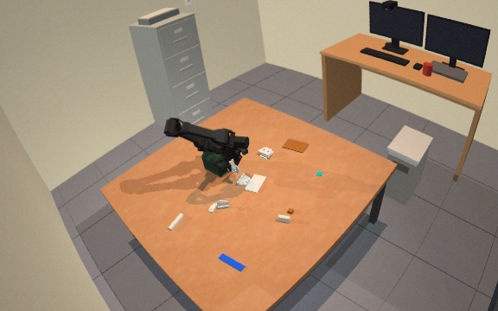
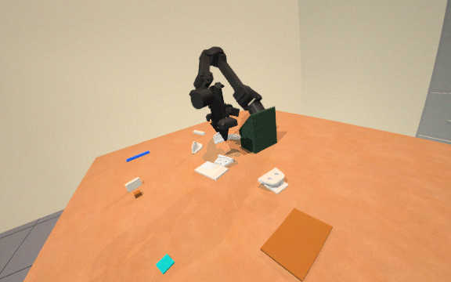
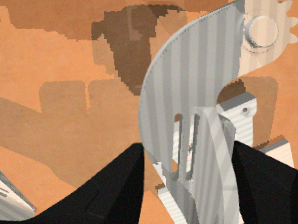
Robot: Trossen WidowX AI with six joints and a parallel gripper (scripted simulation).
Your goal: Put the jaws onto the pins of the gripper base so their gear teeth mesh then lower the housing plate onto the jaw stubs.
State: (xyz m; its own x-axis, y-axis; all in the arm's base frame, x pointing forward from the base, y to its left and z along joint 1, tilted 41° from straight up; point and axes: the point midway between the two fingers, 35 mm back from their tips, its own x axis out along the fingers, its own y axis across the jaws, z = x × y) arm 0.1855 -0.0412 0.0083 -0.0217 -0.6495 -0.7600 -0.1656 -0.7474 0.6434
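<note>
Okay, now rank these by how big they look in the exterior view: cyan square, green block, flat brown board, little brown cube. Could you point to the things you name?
Largest to smallest:
flat brown board [image 1: 295, 145] [image 2: 297, 244]
green block [image 1: 210, 163] [image 2: 265, 131]
cyan square [image 1: 319, 174] [image 2: 165, 264]
little brown cube [image 1: 290, 211] [image 2: 138, 193]

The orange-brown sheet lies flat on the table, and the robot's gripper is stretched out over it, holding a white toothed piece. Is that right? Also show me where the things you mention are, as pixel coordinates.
Not quite: the gripper [image 2: 225, 135] [image 3: 185, 152] isn't over the orange-brown sheet [image 1: 295, 145] [image 2: 297, 244]. The exterior view shows it well away, close beside the dark green block [image 2: 264, 130]. The sheet does lie flat on the table, and the gripper does hold a white toothed piece [image 3: 185, 75].
</note>
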